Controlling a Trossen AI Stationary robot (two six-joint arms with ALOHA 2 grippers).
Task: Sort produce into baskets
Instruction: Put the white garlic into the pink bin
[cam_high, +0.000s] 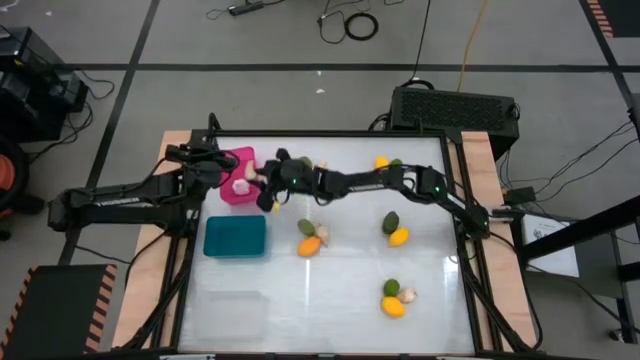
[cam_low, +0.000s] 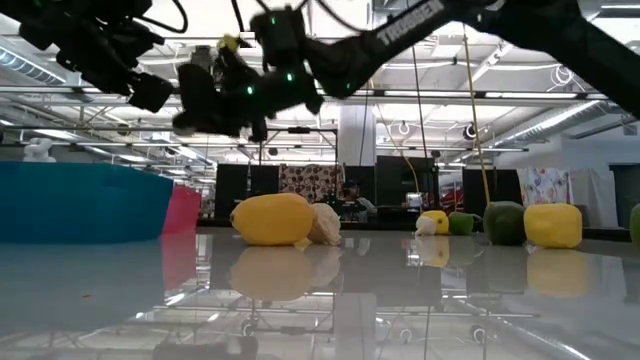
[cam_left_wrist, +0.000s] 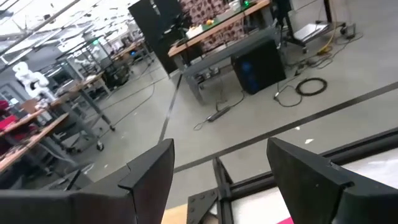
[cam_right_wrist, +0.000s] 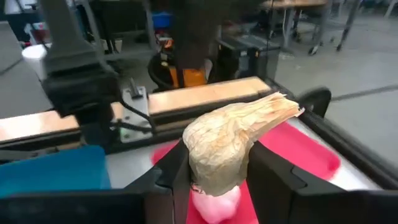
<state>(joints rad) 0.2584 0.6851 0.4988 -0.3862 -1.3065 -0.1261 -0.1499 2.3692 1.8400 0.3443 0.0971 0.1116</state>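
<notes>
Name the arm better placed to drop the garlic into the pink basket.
Right. The right gripper holds the garlic bulb above the pink basket; the left gripper is open, empty.

The pink basket is partly covered by both arms in the high view. The clear basket is barely made out there. The teal basket is cut off by the low view's edge.

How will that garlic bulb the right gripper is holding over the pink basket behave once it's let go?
The garlic bulb looks rigid, keeping its shape between the right gripper fingers, so probably hard plastic and light. Its rounded body and tapered tip suggest it may roll or tip sideways on landing. The pink basket walls should likely contain it.
</notes>
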